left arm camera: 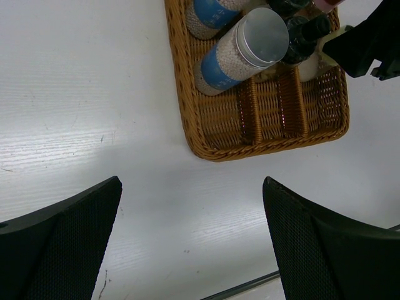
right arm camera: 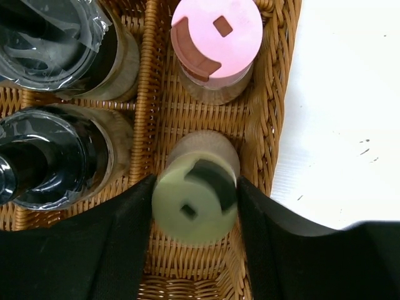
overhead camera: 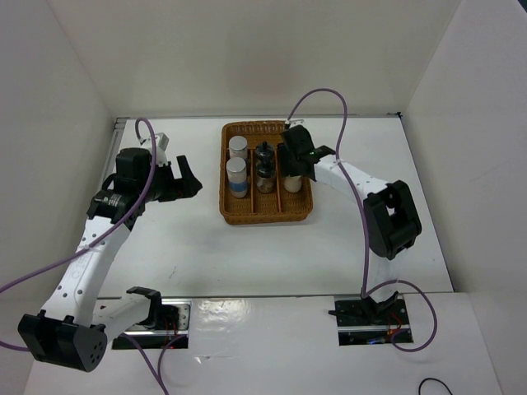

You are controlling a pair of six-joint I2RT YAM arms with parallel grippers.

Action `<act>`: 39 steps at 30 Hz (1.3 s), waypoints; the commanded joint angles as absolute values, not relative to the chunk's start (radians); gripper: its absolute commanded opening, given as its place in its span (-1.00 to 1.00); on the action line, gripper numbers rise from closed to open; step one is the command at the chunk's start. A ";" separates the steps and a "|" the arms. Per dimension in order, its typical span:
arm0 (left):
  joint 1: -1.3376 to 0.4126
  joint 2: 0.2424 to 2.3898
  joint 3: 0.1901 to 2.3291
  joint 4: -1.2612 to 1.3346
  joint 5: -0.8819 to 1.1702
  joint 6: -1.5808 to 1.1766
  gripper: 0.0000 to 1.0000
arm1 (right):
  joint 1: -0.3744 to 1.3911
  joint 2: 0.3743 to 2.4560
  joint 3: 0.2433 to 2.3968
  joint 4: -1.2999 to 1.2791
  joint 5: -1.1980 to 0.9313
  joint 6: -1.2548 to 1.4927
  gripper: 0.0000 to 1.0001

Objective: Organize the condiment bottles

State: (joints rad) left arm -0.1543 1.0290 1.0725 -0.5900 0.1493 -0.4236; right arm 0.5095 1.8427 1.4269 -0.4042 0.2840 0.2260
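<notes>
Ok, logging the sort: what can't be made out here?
Top view: right gripper largely hides the pink-cap bottle and yellow-cap bottle.
Left wrist: far blue-label bottle cut by top edge.
Right wrist: dark-capped bottles cut by left edge; unclear whether fingers squeeze the yellow-cap bottle.

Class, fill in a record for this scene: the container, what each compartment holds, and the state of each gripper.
Container: wicker basket, three compartments
Left compartment, top view: two silver-lidded shakers
Middle compartment: two dark-capped shakers
Right compartment: pink-capped shaker, pale-yellow-capped shaker
Left gripper: open, over bare table
Right gripper: opening around the pale-yellow-capped shaker
</notes>
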 commanded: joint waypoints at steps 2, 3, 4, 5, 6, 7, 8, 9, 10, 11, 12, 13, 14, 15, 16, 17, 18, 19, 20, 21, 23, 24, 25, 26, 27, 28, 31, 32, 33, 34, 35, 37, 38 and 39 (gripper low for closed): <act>-0.149 1.026 1.060 -0.549 0.169 -0.436 0.98 | 0.502 1.870 1.502 -0.365 0.308 0.212 0.38; -0.149 1.026 1.060 -0.549 0.169 -0.436 0.98 | 0.502 1.870 1.502 -0.377 0.317 0.212 0.46; -0.149 1.026 1.060 -0.549 0.169 -0.436 0.98 | 0.502 1.870 1.514 -0.390 0.318 0.212 0.57; -0.149 1.026 1.060 -0.549 0.169 -0.436 0.98 | 0.502 1.870 1.514 -0.390 0.327 0.212 0.80; -0.149 1.026 1.060 -0.549 0.169 -0.436 0.98 | 0.502 1.870 1.514 -0.390 0.327 0.222 0.87; -0.149 1.026 1.060 -0.549 0.179 -0.436 0.98 | 0.502 1.853 1.523 -0.399 0.327 0.222 0.92; -0.149 1.017 1.049 -0.549 0.190 -0.436 0.98 | 0.502 1.844 1.523 -0.399 0.318 0.222 0.96; -0.149 1.017 1.040 -0.549 0.201 -0.436 0.98 | 0.502 1.832 1.523 -0.399 0.318 0.222 0.96; -0.149 1.017 1.040 -0.549 0.212 -0.436 0.98 | 0.502 1.798 1.523 -0.399 0.318 0.233 0.96; -0.149 1.026 1.016 -0.549 0.222 -0.436 0.98 | 0.502 1.778 1.523 -0.399 0.318 0.244 0.96; -0.149 1.026 1.005 -0.549 0.222 -0.436 0.98 | 0.502 1.757 1.514 -0.399 0.318 0.244 0.96; -0.149 1.038 0.994 -0.563 0.222 -0.448 0.98 | 0.502 1.711 1.502 -0.399 0.328 0.256 0.96; -0.149 1.052 0.985 -0.563 0.222 -0.448 0.98 | 0.502 1.688 1.502 -0.399 0.339 0.282 0.96; -0.149 1.052 0.967 -0.572 0.222 -0.459 0.98 | 0.502 1.668 1.493 -0.408 0.339 0.282 0.96; -0.149 1.063 0.957 -0.572 0.222 -0.469 0.98 | 0.502 1.629 1.480 -0.408 0.339 0.293 0.96; -0.149 1.063 0.947 -0.572 0.222 -0.469 0.98 | 0.502 1.609 1.471 -0.408 0.348 0.304 0.96; -0.162 1.072 0.937 -0.583 0.210 -0.479 0.98 | 0.502 1.553 1.413 -0.408 0.348 0.323 0.96; -0.163 1.083 0.937 -0.583 0.210 -0.479 0.98 | 0.502 1.552 1.413 -0.408 0.348 0.324 0.96; -0.172 1.092 0.948 -0.583 0.210 -0.479 0.98 | 0.502 1.511 1.393 -0.408 0.348 0.342 0.96; -0.172 1.113 0.959 -0.594 0.210 -0.479 0.98 | 0.502 1.487 1.347 -0.408 0.348 0.353 0.96; -0.172 1.134 0.977 -0.603 0.210 -0.450 0.98 | 0.502 1.410 1.271 -0.408 0.368 0.380 0.96; -0.172 1.153 0.977 -0.603 0.210 -0.440 0.98 | 0.502 1.387 1.249 -0.399 0.368 0.390 0.96; -0.172 1.164 0.986 -0.603 0.201 -0.440 0.98 | 0.502 1.364 1.232 -0.399 0.368 0.399 0.96; -0.172 1.175 0.995 -0.603 0.201 -0.428 0.98 | 0.502 1.321 1.201 -0.408 0.368 0.408 0.96; -0.172 1.184 0.996 -0.603 0.201 -0.416 0.98 | 0.502 1.304 1.189 -0.419 0.368 0.420 0.96; -0.172 1.198 0.996 -0.603 0.201 -0.416 0.98 | 0.502 1.289 1.177 -0.419 0.368 0.429 0.96; -0.172 1.209 0.996 -0.603 0.201 -0.416 0.98 | 0.502 1.253 1.146 -0.440 0.368 0.430 0.96; -0.172 1.209 0.996 -0.603 0.201 -0.416 0.98 | 0.502 1.240 1.146 -0.449 0.377 0.430 0.96; -0.172 1.209 0.996 -0.591 0.201 -0.425 0.98 | 0.502 1.230 1.137 -0.449 0.377 0.430 0.96; -0.172 1.221 0.996 -0.581 0.201 -0.425 0.98 | 0.502 1.230 1.137 -0.449 0.377 0.430 0.96; -0.172 1.232 0.996 -0.581 0.187 -0.425 0.98 | 0.502 1.221 1.117 -0.449 0.377 0.430 0.96; -0.172 1.244 0.996 -0.581 0.158 -0.425 0.98 | 0.502 1.221 1.103 -0.416 0.387 0.430 0.96; -0.172 1.256 0.996 -0.581 0.147 -0.425 0.98 | 0.502 1.221 1.103 -0.416 0.387 0.430 0.96; -0.172 1.256 0.996 -0.581 0.147 -0.434 0.98 | 0.502 1.221 1.121 -0.431 0.399 0.430 0.96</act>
